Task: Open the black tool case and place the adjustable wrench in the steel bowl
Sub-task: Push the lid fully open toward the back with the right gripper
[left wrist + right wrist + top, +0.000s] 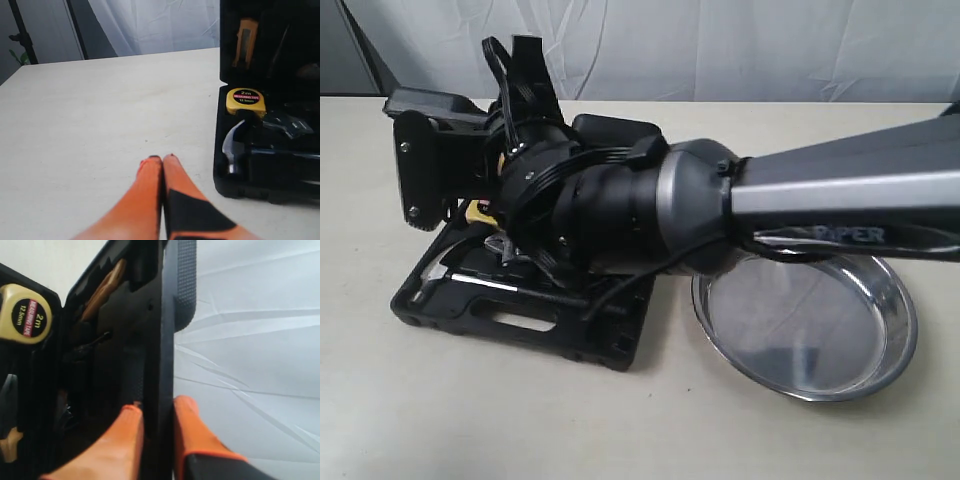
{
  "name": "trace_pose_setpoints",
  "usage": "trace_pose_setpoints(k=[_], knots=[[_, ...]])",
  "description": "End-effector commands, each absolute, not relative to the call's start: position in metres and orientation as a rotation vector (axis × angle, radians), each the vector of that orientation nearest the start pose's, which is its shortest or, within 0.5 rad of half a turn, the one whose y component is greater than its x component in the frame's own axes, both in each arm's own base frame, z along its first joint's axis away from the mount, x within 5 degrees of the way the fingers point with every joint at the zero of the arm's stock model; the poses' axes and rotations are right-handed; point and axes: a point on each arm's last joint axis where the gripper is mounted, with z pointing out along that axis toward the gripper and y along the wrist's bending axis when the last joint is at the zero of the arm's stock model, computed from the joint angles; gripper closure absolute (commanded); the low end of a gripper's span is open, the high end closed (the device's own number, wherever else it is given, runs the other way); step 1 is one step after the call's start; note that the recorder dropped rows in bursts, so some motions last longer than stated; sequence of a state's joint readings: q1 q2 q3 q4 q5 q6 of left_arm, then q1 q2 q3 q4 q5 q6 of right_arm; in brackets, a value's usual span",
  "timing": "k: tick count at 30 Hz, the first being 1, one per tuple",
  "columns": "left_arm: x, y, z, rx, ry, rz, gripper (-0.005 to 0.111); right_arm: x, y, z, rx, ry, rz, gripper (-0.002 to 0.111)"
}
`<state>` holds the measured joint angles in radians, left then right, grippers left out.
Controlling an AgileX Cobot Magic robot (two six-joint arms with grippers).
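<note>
The black tool case (535, 315) lies open on the table, left of the steel bowl (805, 335), which holds nothing. Its lid (270, 35) stands upright. My right arm (840, 205) reaches across over the case, and my right gripper (157, 407) is slightly open around the lid's edge (167, 355), one orange finger on each side. The adjustable wrench's silver head (287, 125) lies in its slot beside the hammer (232, 142). My left gripper (161, 159) is shut and empty, well above the bare table, short of the case.
A yellow tape measure (244, 98) and an orange-handled tool (246, 42) sit in the case. White cloth (720, 45) hangs behind the table. Bare tabletop (100, 115) stretches away from the left gripper.
</note>
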<state>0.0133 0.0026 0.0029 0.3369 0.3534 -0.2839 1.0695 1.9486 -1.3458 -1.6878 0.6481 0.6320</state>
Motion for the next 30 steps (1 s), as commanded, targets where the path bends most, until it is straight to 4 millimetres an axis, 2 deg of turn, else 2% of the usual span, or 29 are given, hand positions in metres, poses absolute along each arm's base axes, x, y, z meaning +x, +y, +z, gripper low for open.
trace_pose_setpoints(k=[1,4,9,14,19,25,30], knots=[[0.053,0.011,0.184,-0.068,1.813,0.135,0.107,0.243,0.335,0.277,-1.416,1.206,-0.7,0.109],[0.053,0.011,0.184,-0.068,1.813,0.135,0.107,0.238,0.33,0.293,-1.379,1.2,-0.664,0.109],[0.053,0.011,0.184,-0.068,1.813,0.135,0.107,0.251,0.326,0.286,-1.415,1.211,-0.626,0.109],[0.053,0.011,0.184,-0.068,1.813,0.135,0.107,0.249,0.33,0.283,-1.445,1.199,-0.581,0.109],[0.053,0.011,0.184,-0.068,1.813,0.135,0.107,0.248,0.328,0.279,-1.415,1.292,-0.524,0.109],[0.053,0.011,0.184,-0.068,1.813,0.135,0.107,0.245,0.328,0.289,-1.328,1.373,-0.297,0.109],[0.053,0.011,0.184,-0.068,1.813,0.135,0.107,0.252,0.32,0.298,-1.245,1.454,-0.038,0.109]])
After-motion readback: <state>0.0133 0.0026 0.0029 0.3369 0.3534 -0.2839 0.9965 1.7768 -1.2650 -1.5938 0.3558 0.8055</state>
